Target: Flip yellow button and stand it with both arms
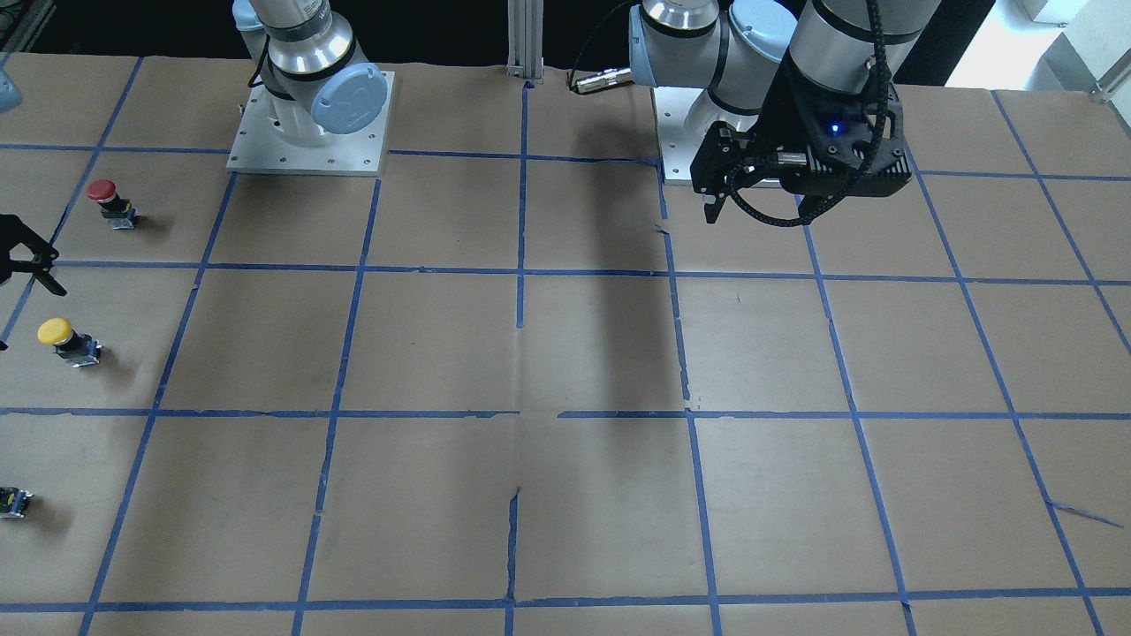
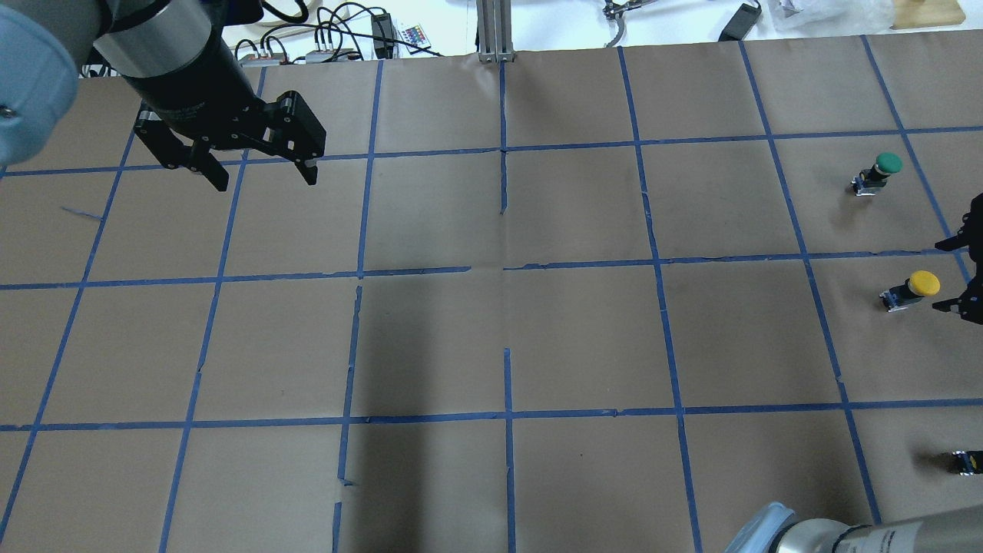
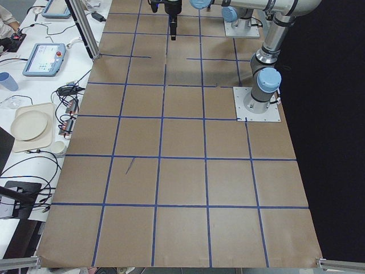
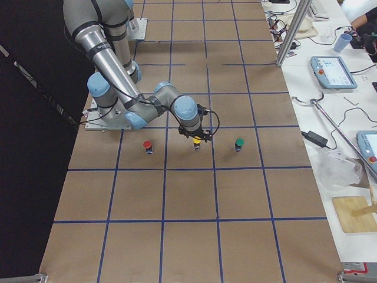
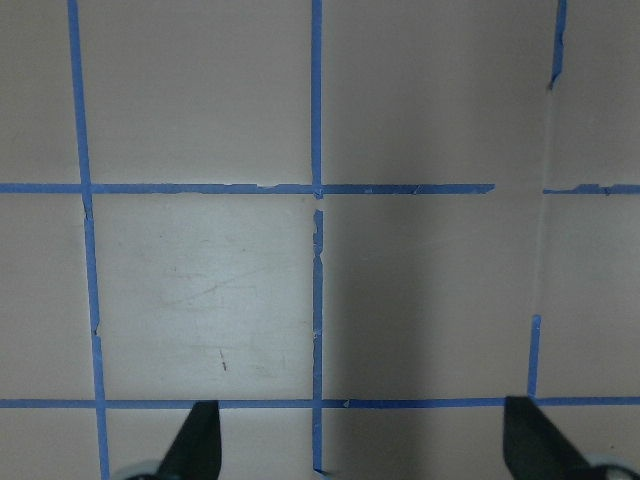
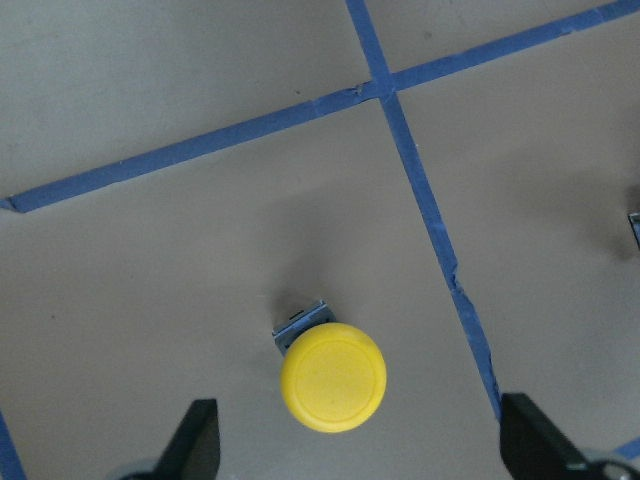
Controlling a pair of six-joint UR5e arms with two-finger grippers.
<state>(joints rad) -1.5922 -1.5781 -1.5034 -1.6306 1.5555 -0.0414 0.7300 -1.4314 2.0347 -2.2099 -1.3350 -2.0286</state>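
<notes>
The yellow button (image 2: pixel 921 283) stands cap up on the brown paper at the table's right end; it also shows in the front-facing view (image 1: pixel 56 332) and the exterior right view (image 4: pixel 197 141). My right gripper (image 2: pixel 949 277) hangs open above it. In the right wrist view the yellow button's cap (image 6: pixel 332 376) sits between the spread fingertips (image 6: pixel 197 437), apart from both. My left gripper (image 2: pixel 265 181) is open and empty, high over the table's far left part, far from the button; the left wrist view (image 5: pixel 362 442) shows only bare paper and tape below it.
A red button (image 1: pixel 102 190) stands toward the robot's side of the yellow one. A green button (image 2: pixel 887 163) stands on the far side. The small block (image 2: pixel 968 461) at the top view's right edge is the red button's base, its cap out of view. The arm base plates (image 1: pixel 309 150) are at the robot's side.
</notes>
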